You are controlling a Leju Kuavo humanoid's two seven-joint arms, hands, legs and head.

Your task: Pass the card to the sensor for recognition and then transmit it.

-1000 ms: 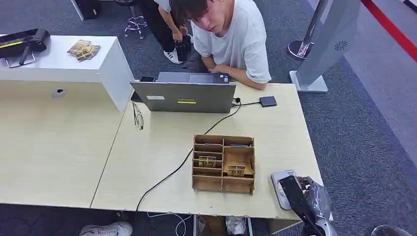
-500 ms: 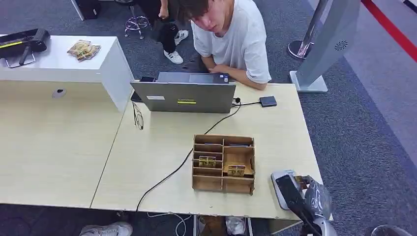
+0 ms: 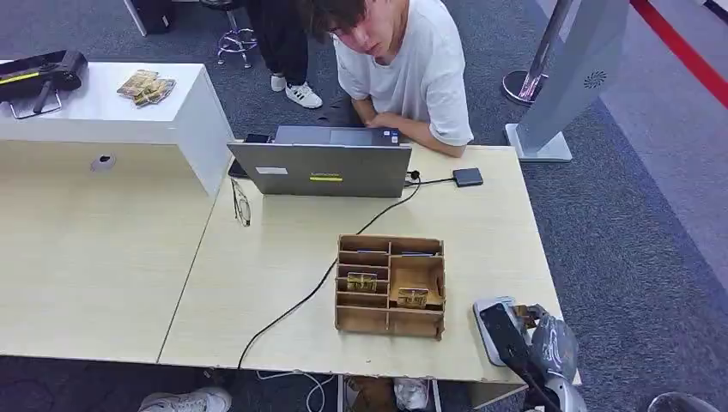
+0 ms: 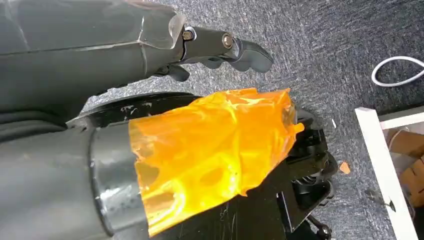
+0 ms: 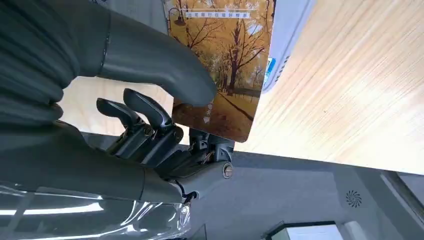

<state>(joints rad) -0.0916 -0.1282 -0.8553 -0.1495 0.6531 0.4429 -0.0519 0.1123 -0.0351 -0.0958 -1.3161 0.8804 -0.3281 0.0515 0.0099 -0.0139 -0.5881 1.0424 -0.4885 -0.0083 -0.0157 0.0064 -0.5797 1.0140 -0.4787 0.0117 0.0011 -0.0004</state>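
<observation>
On the far left of the head view a white cabinet (image 3: 129, 112) carries a dark device and some small packets, and beside it the pale wooden counter (image 3: 257, 283) stretches across to the right. A laptop (image 3: 322, 167) stands at the counter's back edge with a person in a white shirt (image 3: 403, 69) leaning over it, and a black cable (image 3: 300, 300) trails from there toward the front edge. Nearer the middle stands a wooden organiser (image 3: 391, 285) with open compartments, two of them holding what look like further cards. Just beside it, at the front right corner, lies the sensor (image 3: 487, 330), a flat pale pad. The right robot hand (image 3: 536, 343) hangs over that pad, and the right wrist view shows it grasping the card (image 5: 225, 65), printed with autumn trees, between thumb and fingers, the card's edge close above the pale sensor (image 5: 285, 45); whether they touch I cannot tell. The left robot hand (image 4: 220, 47) hangs low over the carpet, fingers stretched out, holding nothing. The step in hand appears to be the presenting of the card for reading. The next move likely calls for keeping the card flat and near the pad long enough to register, then carrying it away to hand it on without loosening the pinch.
</observation>
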